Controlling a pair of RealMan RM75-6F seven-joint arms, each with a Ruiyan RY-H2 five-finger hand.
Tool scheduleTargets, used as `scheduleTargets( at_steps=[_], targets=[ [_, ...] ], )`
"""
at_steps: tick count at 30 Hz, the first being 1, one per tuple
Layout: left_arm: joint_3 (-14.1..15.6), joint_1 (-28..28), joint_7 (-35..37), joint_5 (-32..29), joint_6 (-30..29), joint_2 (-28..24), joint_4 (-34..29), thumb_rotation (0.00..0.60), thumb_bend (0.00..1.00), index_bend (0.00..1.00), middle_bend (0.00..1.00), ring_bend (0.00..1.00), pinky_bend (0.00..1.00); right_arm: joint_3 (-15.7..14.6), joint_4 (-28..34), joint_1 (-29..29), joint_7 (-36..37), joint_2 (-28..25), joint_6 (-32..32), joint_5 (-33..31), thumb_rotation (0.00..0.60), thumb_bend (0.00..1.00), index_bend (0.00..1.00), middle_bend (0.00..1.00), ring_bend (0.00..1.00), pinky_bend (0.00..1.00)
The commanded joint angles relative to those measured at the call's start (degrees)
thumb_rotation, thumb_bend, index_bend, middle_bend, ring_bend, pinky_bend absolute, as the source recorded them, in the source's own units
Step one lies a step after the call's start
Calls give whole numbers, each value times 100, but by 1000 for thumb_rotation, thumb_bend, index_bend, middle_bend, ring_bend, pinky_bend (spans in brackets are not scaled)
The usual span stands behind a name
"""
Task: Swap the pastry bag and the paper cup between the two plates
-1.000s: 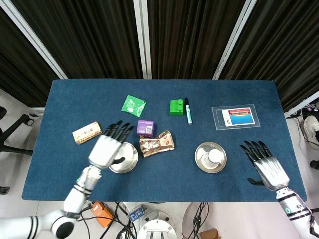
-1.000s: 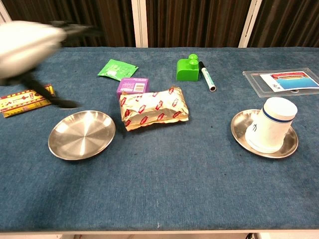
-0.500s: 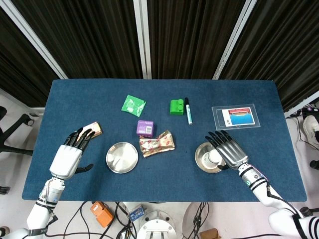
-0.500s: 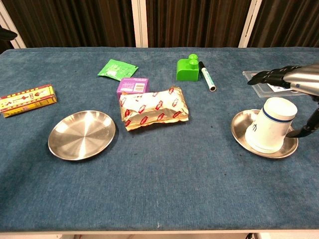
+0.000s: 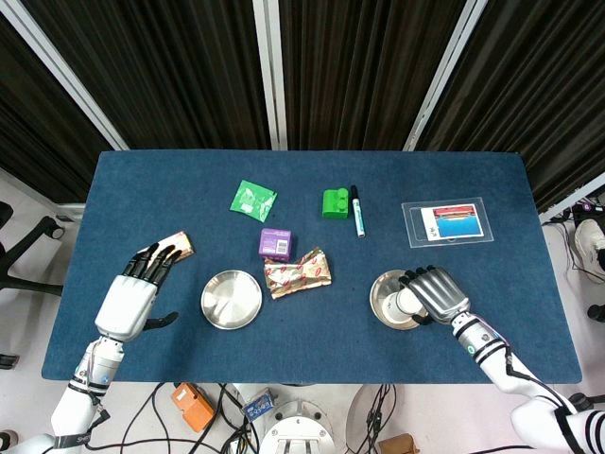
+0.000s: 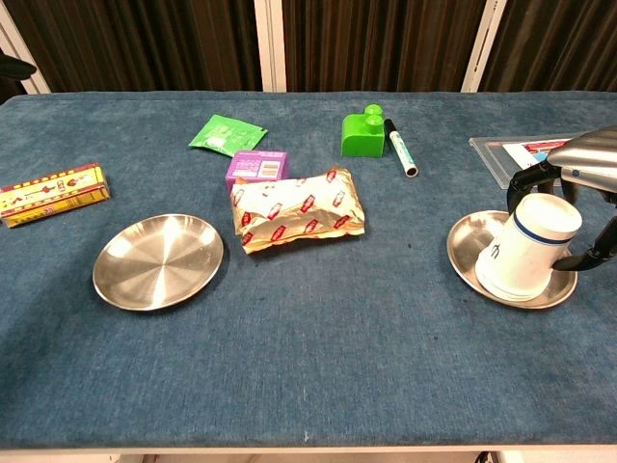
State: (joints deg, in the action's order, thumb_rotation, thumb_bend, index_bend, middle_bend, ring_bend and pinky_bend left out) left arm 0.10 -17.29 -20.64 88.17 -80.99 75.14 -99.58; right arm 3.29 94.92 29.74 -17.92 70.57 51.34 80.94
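The paper cup (image 6: 528, 246) stands upside down on the right plate (image 6: 465, 253), now tilted a little. The right hand (image 5: 435, 292), spread above it half a second ago, has curled its fingers (image 6: 527, 178) around the cup and grips it. The pastry bag (image 6: 298, 208) lies on the table beside the empty left plate (image 6: 158, 260). The left hand (image 5: 131, 297) hovers, fingers apart, holding nothing. The bag's red print is unreadable.

Head overhead, chest low; table (image 5: 142, 199) shared.
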Motion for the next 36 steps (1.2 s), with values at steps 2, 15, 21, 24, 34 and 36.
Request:
scheduleTargets(
  at_steps=[2, 15, 21, 24, 34, 36],
  targets=[
    [-19, 39, 11, 15, -38, -22, -10, 600, 18, 21, 60, 32, 155, -21, -50, 21, 47, 35, 70, 27, 600, 378, 675, 514, 503, 517],
    [-88, 200, 279, 126, -240, -218, -28, 600, 18, 21, 60, 33, 155, -51, 571, -128, 452, -220, 1110, 1005, 600, 382, 749, 573, 561, 523],
    [-58, 379, 380, 247, -494, -311, 49, 600, 22, 21, 61, 34, 155, 3, 1023, 247, -422, 170, 536, 889, 600, 382, 739, 573, 561, 523],
    [-32, 479, 444, 250, -582, -345, 107, 600, 23, 21, 60, 34, 155, 123, 995, 462, -898, 662, 221, 516, 600, 382, 732, 573, 561, 523],
    [-75, 577, 690, 163, -557, -380, 276, 600, 23, 21, 60, 34, 155, 256, 781, 929, -1424, 1611, -274, -400, 600, 382, 564, 537, 536, 501],
    [-92, 569, 740, 154, -523, -380, 292, 600, 23, 21, 60, 34, 155, 235, 829, 1010, -1640, 1590, -385, -671, 600, 382, 364, 430, 465, 460]
  ],
)
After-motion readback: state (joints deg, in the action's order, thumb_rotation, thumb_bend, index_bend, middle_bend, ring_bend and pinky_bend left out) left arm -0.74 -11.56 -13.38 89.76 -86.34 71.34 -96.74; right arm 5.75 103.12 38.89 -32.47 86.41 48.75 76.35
